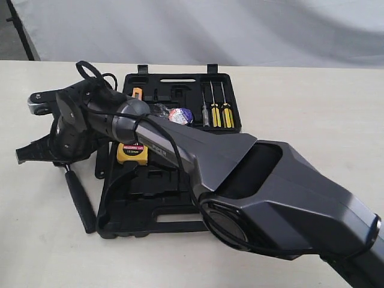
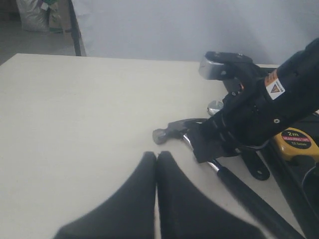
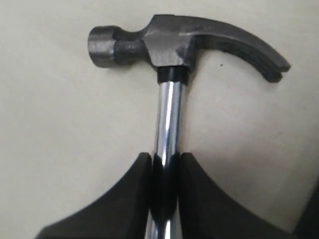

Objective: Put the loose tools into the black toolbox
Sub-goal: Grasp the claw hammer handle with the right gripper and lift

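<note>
Pinching chrome shaft of claw hammer (image 3: 174, 45) just below its head with right tool (image 3: 166, 172). Apparently resting on bench (image 1: 312, 102), left of exterior frame, handle running toward lower edge, black toolbox (image 1: 129, 222) just beside, rightward. Noted left tool (image 2: 157, 167) pressed together, empty, well away from hammer.

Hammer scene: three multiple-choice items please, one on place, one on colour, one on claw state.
1. Where is the hammer relative to the toolbox? A inside it; B outside, left of it in the exterior view; C on its lid.
2. The tape measure is: A yellow; B green; C white.
3. The right claw is: A open; B shut on nothing; C shut on the hammer.
Key: B, its handle shows beside the toolbox's left edge; A, its shell is yellow; C, it pinches the steel shaft.
</note>
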